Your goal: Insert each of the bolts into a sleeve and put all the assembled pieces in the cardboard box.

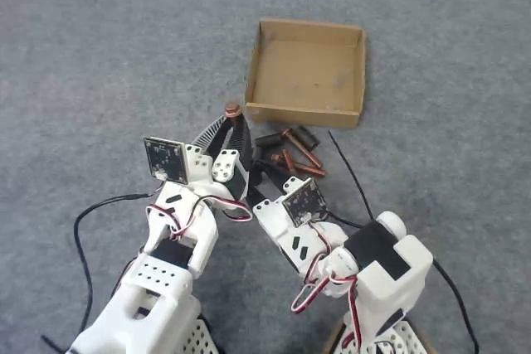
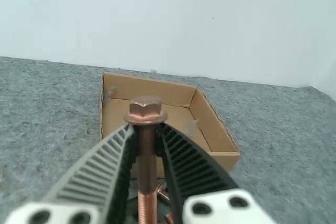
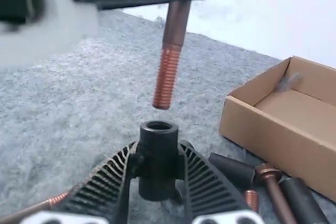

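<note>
A: Where do we find the bolt (image 2: 145,111)?
B: We see it upright in the left gripper (image 2: 145,129), hex head on top and threaded end pointing down; that gripper is clamped on the shank just under the head
A: And the sleeve (image 3: 157,132)?
B: We have it standing upright in the right gripper (image 3: 157,153), which is pressed tight around it, its open bore facing up. The bolt's tip hangs right above that bore, near it but not inside, so we call the two apart
A: What do we note around them?
B: On the grey table (image 1: 99,80), just beside both grippers, we see a small heap of loose bolts (image 1: 300,148) and dark loose sleeves (image 1: 267,140), several touching one another
A: And the cardboard box (image 1: 303,113)?
B: We see it just beyond the heap, open side up, its front wall facing the arms. A black cable (image 1: 348,172) runs over the table from near that wall back toward the right arm
</note>
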Action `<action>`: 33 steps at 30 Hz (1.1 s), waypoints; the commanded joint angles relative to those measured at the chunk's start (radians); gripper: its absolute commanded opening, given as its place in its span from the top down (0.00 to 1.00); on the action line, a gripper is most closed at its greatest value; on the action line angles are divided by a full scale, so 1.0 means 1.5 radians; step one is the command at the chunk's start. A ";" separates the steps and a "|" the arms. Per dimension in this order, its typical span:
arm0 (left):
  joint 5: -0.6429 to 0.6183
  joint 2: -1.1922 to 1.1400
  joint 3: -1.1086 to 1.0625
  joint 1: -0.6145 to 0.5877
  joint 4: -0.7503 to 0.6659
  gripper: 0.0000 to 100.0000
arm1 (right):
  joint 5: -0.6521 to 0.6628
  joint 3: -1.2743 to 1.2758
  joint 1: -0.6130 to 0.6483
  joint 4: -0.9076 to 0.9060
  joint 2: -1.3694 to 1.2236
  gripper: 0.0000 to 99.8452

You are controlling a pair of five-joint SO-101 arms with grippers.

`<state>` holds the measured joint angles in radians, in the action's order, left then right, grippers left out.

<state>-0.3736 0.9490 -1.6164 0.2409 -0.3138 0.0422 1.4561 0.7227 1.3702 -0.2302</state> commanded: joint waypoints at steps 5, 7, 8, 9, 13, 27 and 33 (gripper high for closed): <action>0.012 0.019 0.006 -0.007 -0.019 0.99 | -0.003 -0.025 -0.019 -0.010 0.066 0.99; 0.021 0.019 0.008 -0.008 -0.021 0.99 | -0.005 -0.026 -0.024 -0.043 0.093 0.99; 0.021 0.019 0.008 -0.008 -0.020 0.99 | -0.006 -0.026 -0.024 -0.071 0.108 0.99; 0.023 0.019 0.008 -0.009 -0.019 0.99 | -0.008 -0.027 -0.024 -0.099 0.126 0.99; 0.023 0.018 0.008 -0.017 -0.018 0.99 | -0.009 -0.037 -0.026 -0.207 0.193 0.99; 0.020 0.018 0.010 -0.077 -0.021 0.99 | 0.035 -0.049 -0.067 -0.265 0.207 0.99; 0.023 0.018 -0.017 -0.162 0.025 0.99 | 0.090 -0.108 -0.082 -0.333 0.146 0.99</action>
<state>-0.3475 0.9490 -1.6349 0.0614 -0.3153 0.1481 1.3779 0.6122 0.9237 0.0123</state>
